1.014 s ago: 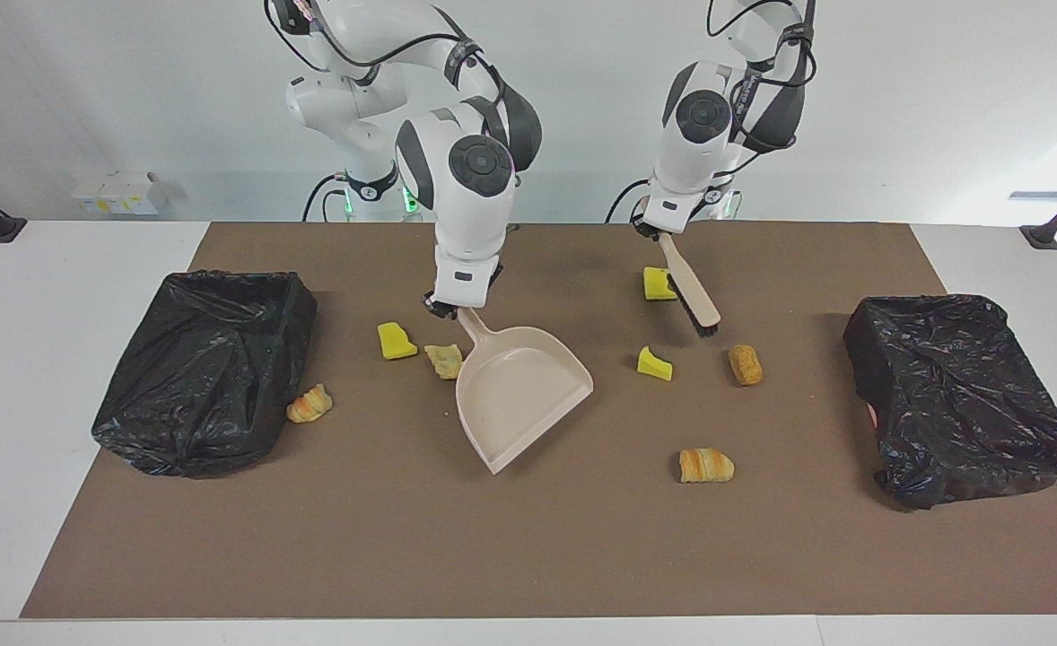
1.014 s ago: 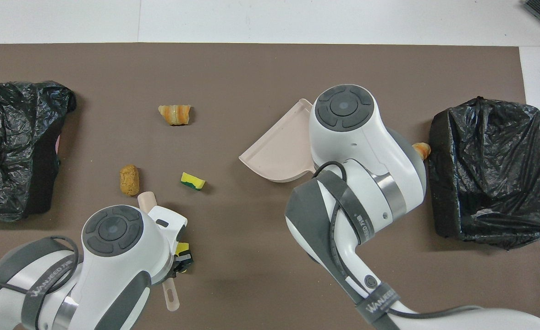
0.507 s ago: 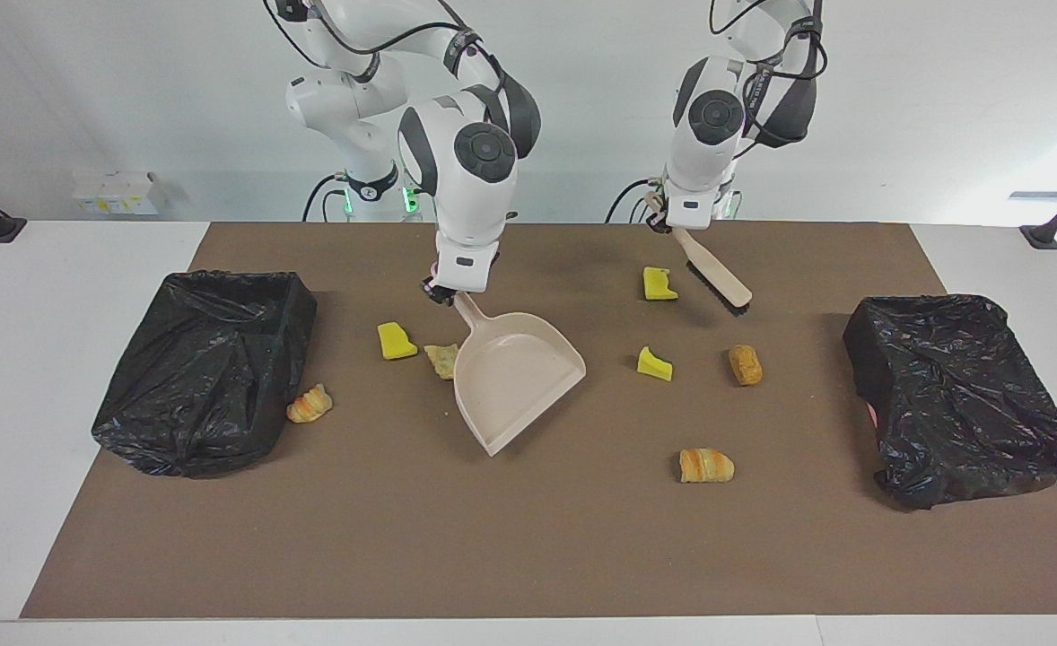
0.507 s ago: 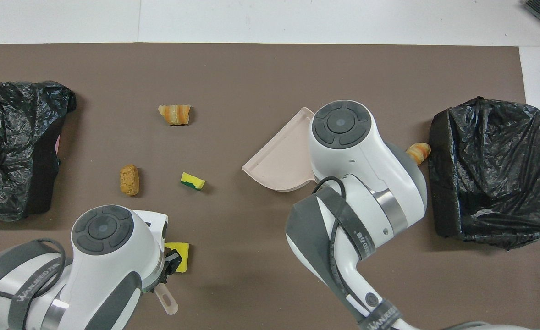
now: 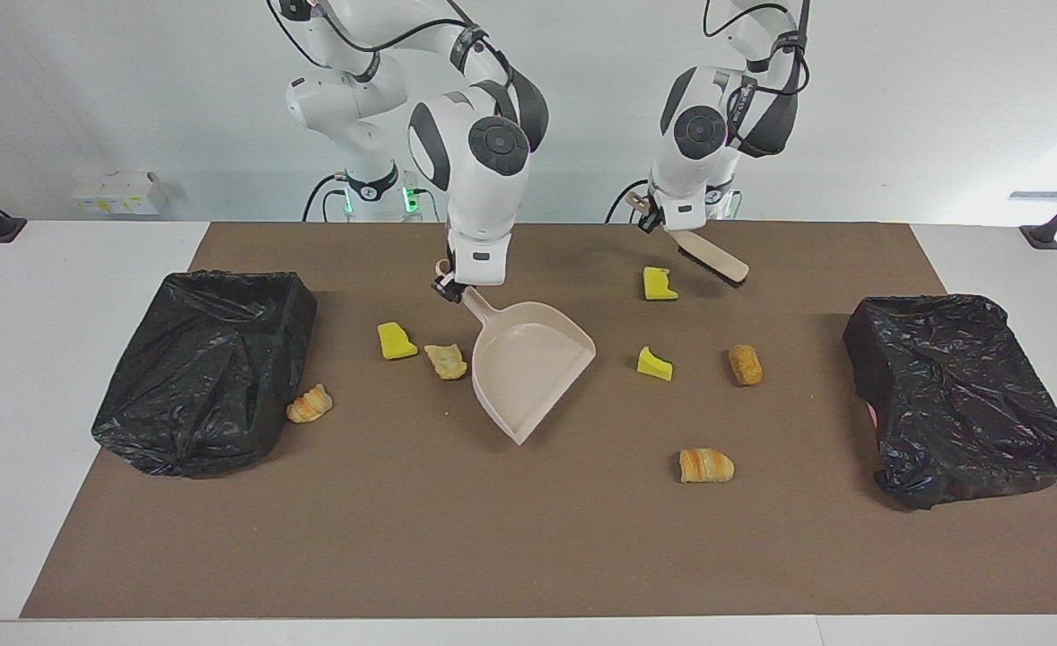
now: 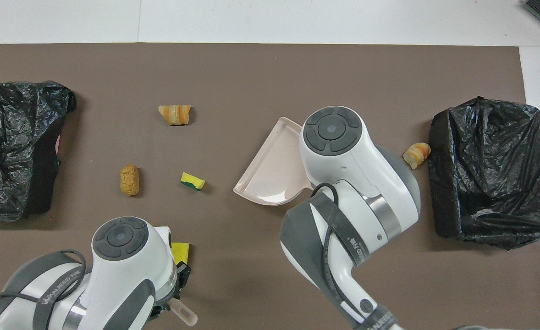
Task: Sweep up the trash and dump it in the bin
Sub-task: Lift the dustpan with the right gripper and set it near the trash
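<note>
Landmark: beige dustpan [image 5: 528, 368], on the brown mat [image 5: 528, 538] mid-table, mouth turned away from the robots.
Bin, right arm's end: black-bagged bin [image 5: 205, 368], well apart from the dustpan.
Croissant piece [image 5: 310, 404]: touching that bin's corner, a little farther from the robots than the dustpan's handle.
Yellow sponge chunk [image 5: 396, 341]: near the dustpan, toward the right arm's end.
Pastry piece [image 5: 446, 361]: just beside the dustpan's wall.
Right gripper [image 5: 446, 289]: clamped on the dustpan's handle.
Sponge chunk, green-backed [image 5: 654, 363]: beside the dustpan, toward the left arm's end.
Sponge chunk [image 5: 659, 283]: nearer the robots than the dustpan.
Left gripper [image 5: 650, 212]: closed around the handle of a brush [image 5: 712, 260], raised off the mat.
Croissant half [image 5: 706, 465]: farther from the robots than the dustpan's mouth.
Bread roll [image 5: 745, 364]: level with the dustpan.
Bin, left arm's end: second black-bagged bin [image 5: 959, 395].
</note>
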{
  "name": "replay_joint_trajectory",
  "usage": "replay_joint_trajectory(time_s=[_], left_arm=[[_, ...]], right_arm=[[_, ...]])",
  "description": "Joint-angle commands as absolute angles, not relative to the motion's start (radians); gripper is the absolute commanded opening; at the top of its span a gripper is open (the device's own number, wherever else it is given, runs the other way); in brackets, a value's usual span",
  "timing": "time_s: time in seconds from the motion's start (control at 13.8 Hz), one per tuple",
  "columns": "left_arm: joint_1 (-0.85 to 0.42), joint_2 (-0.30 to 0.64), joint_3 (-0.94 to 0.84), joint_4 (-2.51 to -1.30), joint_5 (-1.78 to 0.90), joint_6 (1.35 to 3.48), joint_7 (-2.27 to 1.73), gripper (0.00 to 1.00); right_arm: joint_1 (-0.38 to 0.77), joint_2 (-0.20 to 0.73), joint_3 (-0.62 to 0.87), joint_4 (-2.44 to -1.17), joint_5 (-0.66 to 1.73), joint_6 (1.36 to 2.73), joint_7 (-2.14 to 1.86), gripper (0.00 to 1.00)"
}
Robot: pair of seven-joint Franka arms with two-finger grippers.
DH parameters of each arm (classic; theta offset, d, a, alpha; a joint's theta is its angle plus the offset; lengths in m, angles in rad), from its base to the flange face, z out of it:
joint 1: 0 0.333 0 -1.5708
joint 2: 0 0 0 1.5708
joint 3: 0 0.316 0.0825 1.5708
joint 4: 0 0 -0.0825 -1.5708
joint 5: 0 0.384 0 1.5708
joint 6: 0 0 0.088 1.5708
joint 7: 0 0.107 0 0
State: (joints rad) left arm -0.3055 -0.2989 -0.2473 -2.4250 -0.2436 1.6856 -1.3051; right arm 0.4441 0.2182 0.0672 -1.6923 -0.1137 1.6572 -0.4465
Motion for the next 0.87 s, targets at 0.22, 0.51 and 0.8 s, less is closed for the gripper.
replay_joint_trajectory(time_s=[0.22,0.51,0.8], left_arm=[[-0.432,-0.313,-0.241,-2.51,-0.353,1.859,-1.486,0.0],[-0.454,-0.264,-0.239,-2.499,-0.371,1.95,-1.568,0.0],[-0.449,-0.223,-0.238,-2.458,-0.37,2.003,-1.555,0.0]], right_arm=[[0.382,0.187,0.072,-1.772,-0.118,1.736,-0.891,0.0],[0.374,0.178,0.072,-1.851,-0.136,1.833,-0.894,0.0],[0.347,0.172,0.071,-1.934,-0.161,1.999,-1.093,0.0]])
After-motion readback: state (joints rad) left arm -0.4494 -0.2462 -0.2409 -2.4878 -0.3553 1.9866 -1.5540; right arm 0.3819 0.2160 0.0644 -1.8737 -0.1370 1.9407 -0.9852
